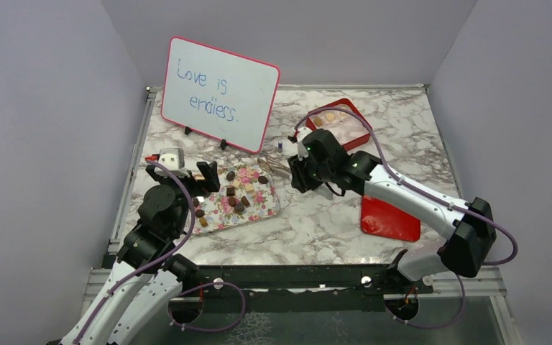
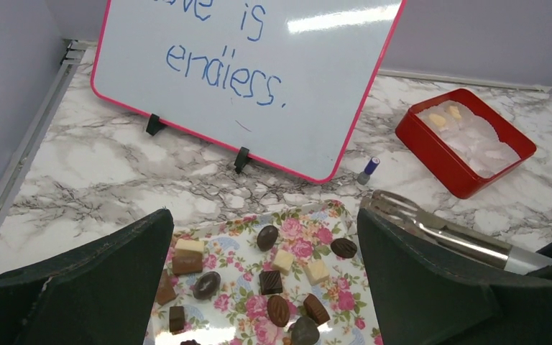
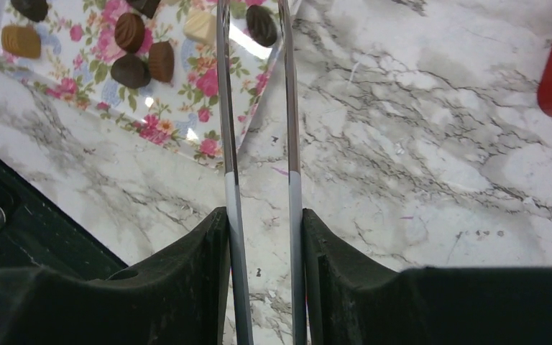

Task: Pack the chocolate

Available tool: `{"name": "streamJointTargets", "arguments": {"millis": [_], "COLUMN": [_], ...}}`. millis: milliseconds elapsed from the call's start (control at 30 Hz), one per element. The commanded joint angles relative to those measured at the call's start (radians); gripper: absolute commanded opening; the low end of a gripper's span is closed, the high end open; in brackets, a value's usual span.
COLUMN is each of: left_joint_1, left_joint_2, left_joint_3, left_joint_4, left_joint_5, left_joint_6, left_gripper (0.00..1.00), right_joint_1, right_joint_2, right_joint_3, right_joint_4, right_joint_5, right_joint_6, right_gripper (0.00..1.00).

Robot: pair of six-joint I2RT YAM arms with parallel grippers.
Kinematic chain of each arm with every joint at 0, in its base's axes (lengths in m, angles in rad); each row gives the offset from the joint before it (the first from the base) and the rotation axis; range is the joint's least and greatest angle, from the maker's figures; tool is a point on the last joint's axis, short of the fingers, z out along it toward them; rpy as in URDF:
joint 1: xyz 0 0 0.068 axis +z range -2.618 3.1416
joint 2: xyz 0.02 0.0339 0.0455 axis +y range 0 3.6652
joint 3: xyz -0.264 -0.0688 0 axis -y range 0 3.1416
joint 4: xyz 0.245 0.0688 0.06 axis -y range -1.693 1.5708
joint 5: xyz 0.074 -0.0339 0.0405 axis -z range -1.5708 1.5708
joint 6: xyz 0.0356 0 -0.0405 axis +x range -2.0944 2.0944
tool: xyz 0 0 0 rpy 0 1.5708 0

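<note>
Several small chocolates (image 1: 241, 194), dark, reddish-brown and pale, lie on the pink floral tray (image 1: 274, 208) at centre left. They also show in the left wrist view (image 2: 271, 282) and the right wrist view (image 3: 131, 70). My left gripper (image 1: 203, 180) is open and empty, hovering over the tray's left part (image 2: 264, 215). My right gripper (image 1: 303, 176) is shut on metal tongs (image 3: 228, 144). The tongs' arms stand apart and reach over the tray's right corner, with nothing seen between them. A few pale chocolates (image 1: 328, 116) lie in the red box (image 1: 364, 123).
A whiteboard (image 1: 219, 93) reading "Love is endless." stands behind the tray. The red lid (image 1: 392, 215) lies at the near right. A small blue-capped bottle (image 2: 369, 170) stands by the whiteboard's corner.
</note>
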Motion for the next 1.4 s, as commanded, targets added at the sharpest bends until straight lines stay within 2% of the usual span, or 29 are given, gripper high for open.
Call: {"name": "streamJointTargets", "arguments": {"millis": [0,567,1100,1367], "left_joint_1": [-0.003,-0.003,-0.003,-0.003], "left_joint_2": [-0.023,-0.041,-0.049,-0.060], "left_joint_3": [-0.001,-0.002,-0.007,-0.007], "left_joint_4": [0.016,0.015,0.016,0.013], "left_joint_5": [-0.035,-0.036,-0.039,-0.035], "left_joint_6": [0.004,0.004,0.003,0.000], "left_gripper": [0.99,0.99,0.99,0.99], "right_joint_1": [0.060,0.118,0.124,0.140], "right_joint_2": [0.032,0.196,0.300,0.277], "right_joint_3": [0.025,0.115,0.152,0.141], "right_joint_4": [0.059,0.016,-0.067,-0.101], "right_joint_5": [0.052,0.147,0.149,0.148], "right_joint_6": [-0.060,-0.138,-0.138,-0.103], "right_gripper": [0.42,0.44,0.46,0.38]}}
